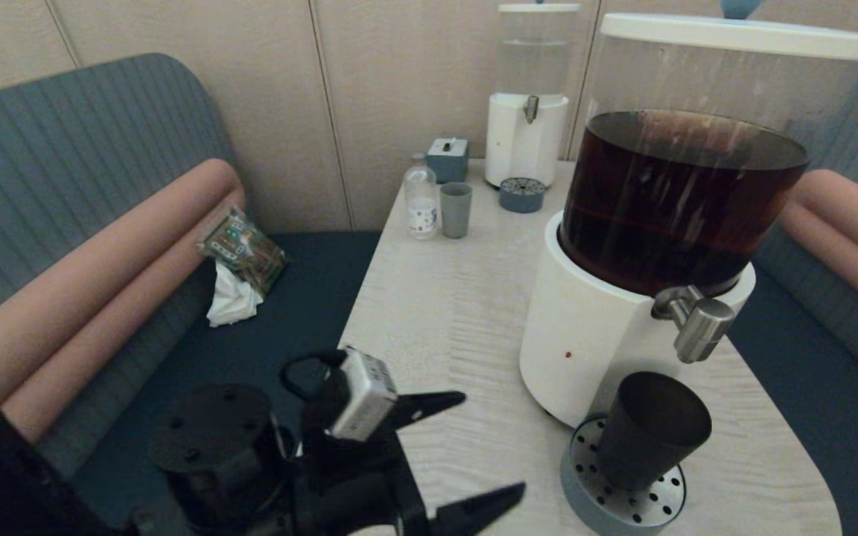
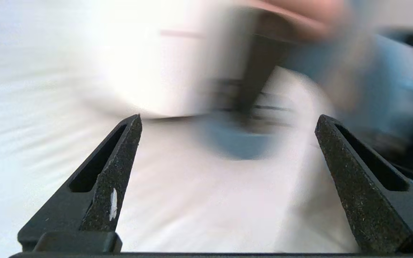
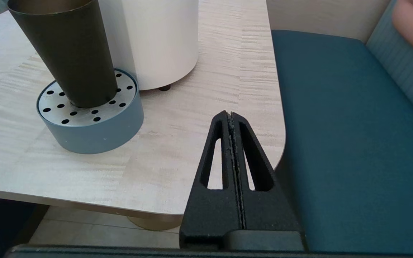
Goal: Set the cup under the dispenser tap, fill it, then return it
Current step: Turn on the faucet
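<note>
Between left end effector [image 1: 492, 447] and cup [image 1: 649, 432]: bare table [image 1: 444, 313].

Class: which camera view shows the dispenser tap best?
The head view: the steel tap shows whole, above the black cup. The right wrist view shows only the cup and dispenser base; the left wrist view is too blurred to tell.

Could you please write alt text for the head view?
A black cup stands on a drip tray under the tap of a dispenser. The open left gripper is beside it.
</note>
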### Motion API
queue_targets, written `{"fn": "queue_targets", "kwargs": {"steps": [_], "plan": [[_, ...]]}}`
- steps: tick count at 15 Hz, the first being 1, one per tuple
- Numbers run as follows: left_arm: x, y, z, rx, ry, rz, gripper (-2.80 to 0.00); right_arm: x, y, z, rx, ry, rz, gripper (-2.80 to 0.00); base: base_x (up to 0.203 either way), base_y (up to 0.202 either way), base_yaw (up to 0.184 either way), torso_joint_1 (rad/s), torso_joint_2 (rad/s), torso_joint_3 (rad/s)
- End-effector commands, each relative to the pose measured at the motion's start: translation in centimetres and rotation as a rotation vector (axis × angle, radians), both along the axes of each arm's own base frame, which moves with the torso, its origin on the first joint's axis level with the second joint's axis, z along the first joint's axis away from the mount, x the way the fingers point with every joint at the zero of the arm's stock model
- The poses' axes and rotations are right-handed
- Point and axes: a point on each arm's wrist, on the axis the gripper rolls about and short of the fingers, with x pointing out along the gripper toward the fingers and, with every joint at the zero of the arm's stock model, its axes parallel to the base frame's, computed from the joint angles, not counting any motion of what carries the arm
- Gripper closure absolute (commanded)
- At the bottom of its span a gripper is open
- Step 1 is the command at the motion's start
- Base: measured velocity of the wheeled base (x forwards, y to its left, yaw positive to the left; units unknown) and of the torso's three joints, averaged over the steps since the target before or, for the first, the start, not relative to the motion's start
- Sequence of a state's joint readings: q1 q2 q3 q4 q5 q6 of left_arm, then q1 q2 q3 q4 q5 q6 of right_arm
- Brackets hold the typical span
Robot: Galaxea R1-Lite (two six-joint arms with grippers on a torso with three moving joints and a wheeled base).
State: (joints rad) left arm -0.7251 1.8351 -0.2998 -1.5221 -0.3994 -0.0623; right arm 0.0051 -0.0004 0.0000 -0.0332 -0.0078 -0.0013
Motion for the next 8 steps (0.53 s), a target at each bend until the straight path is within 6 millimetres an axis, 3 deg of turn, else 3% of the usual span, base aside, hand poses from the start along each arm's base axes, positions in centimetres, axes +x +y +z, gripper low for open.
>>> {"fn": "queue_targets", "kwargs": {"steps": [1, 4, 6, 7, 8], "plan": [[0.2, 4.1, 2.1, -0.049, -0.058, 0.153, -2.80, 0.1, 0.0, -0.3, 0.000, 0.006, 0.000, 0.00, 0.000, 0.000, 0.000, 0.000, 0.00, 0.000], [1.7, 8.8, 3.3, -0.081, -0.087, 0.382, -2.80, 0.1, 0.0, -0.3, 0.000, 0.006, 0.000, 0.00, 0.000, 0.000, 0.000, 0.000, 0.00, 0.000], [1.3, 10.2, 4.3, -0.109, -0.121, 0.442, -2.80, 0.1, 0.0, -0.3, 0.000, 0.006, 0.001, 0.00, 0.000, 0.000, 0.000, 0.000, 0.00, 0.000], [1.0, 10.6, 4.6, -0.117, -0.135, 0.456, -1.52, 0.1, 0.0, -0.3, 0.000, 0.006, 0.001, 0.00, 0.000, 0.000, 0.000, 0.000, 0.00, 0.000], [0.7, 11.0, 4.9, -0.123, -0.145, 0.471, 0.00, 0.1, 0.0, -0.3, 0.000, 0.006, 0.001, 0.00, 0.000, 0.000, 0.000, 0.000, 0.00, 0.000]]}}
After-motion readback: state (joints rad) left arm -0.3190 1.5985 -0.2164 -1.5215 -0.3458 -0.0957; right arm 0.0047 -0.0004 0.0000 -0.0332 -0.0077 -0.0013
